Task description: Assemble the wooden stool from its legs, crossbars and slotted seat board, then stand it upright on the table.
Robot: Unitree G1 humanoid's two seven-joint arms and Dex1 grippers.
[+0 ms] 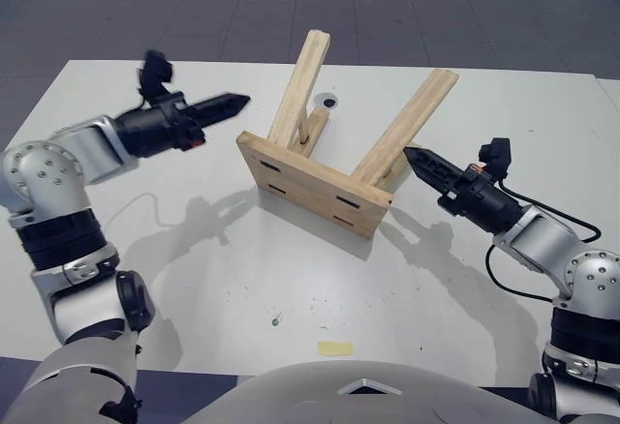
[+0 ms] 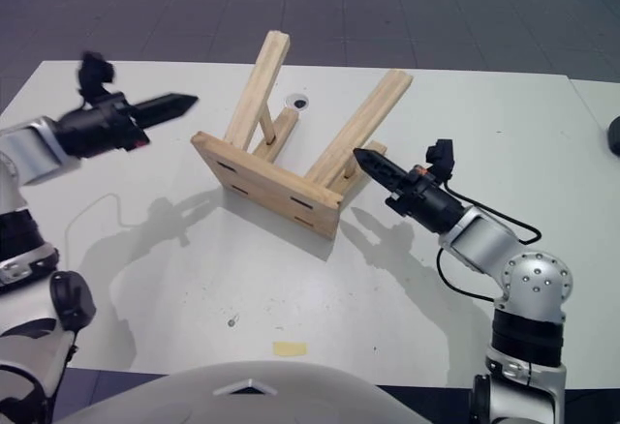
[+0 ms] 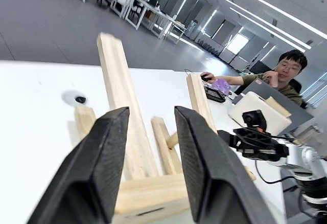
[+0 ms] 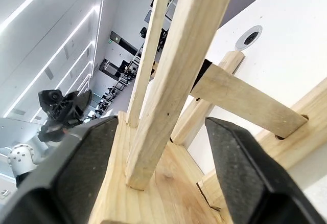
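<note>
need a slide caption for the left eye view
Wooden stool on its side on the table, left end effector and right end effector flanking it

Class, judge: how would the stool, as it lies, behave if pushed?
Probably stiff: the stool looks like solid wood, legs slotted into the board. It lies on its side with two legs raised, so a push may tip it. Flat-sided, unlikely to roll.

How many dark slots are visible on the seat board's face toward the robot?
4 slots: two near the left end of the seat board, one above the other, and two near its right end. Its other face is hidden, so more may exist.
</note>
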